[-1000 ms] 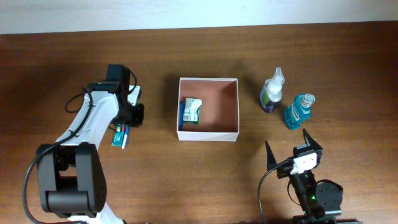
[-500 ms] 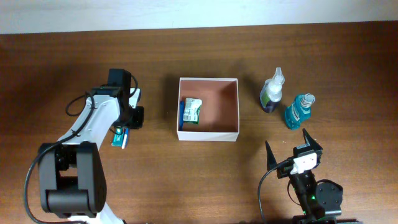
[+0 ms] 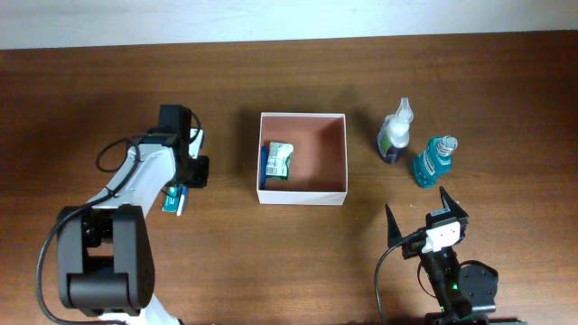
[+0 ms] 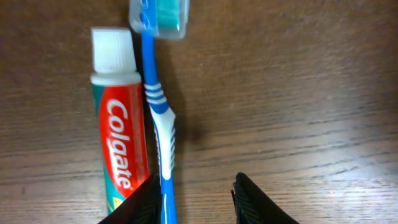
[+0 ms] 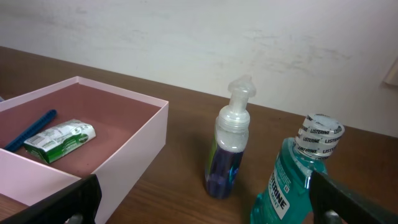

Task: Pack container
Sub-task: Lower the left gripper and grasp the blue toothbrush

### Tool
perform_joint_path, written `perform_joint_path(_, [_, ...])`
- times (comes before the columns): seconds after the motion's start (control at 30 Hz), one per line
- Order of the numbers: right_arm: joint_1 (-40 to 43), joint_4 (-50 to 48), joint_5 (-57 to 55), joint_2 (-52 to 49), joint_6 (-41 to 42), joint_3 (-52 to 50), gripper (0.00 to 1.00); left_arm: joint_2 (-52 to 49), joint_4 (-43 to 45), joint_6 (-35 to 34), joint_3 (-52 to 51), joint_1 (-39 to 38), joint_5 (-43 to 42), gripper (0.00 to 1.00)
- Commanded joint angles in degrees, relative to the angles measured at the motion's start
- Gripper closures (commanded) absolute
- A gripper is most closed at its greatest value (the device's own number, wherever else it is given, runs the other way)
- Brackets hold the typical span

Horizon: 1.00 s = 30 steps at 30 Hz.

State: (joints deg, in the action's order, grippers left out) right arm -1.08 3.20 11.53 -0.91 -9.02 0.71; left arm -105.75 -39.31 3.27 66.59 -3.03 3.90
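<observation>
Blue-handled toothbrush [image 4: 158, 112] lies with its long axis across the left tool's [image 4: 196, 202] closing line, offset toward the Colgate toothpaste tube [image 4: 118, 124]. Left tool: partly spread, empty. Right tool [image 3: 416, 203]: wide, empty. Container [image 3: 302, 197]: on the tabletop [image 3: 226, 262], to the toothbrush's right.

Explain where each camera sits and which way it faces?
Overhead: fixed above the table, looking down at a slant; left gripper and right gripper show.
Left wrist: behind the left gripper, facing down at toothpaste and toothbrush; its fingertips show.
Right wrist: low, looking across the table at container, pump bottle, mouthwash; fingertips show.
Shared: overhead and right wrist both show the container.
</observation>
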Motion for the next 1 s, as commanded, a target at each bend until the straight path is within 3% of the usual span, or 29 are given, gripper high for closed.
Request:
perform_joint_path(0.0, [0.46,0.07,-0.13,0.39,0.24,-0.39,0.02,0.44,1.31,0.5,-1.84,0.22,0.66,0.61])
perform_joint_path(0.8, [0.46,0.07,-0.13,0.39,0.24,-0.39,0.02,0.33,8.94,0.52,-7.58,0.2,1.99,0.62])
perform_joint_path(0.97, [0.46,0.09,-0.13,0.39,0.24,-0.39,0.02,0.33,8.9,0.52,-7.58,0.2,1.99,0.73])
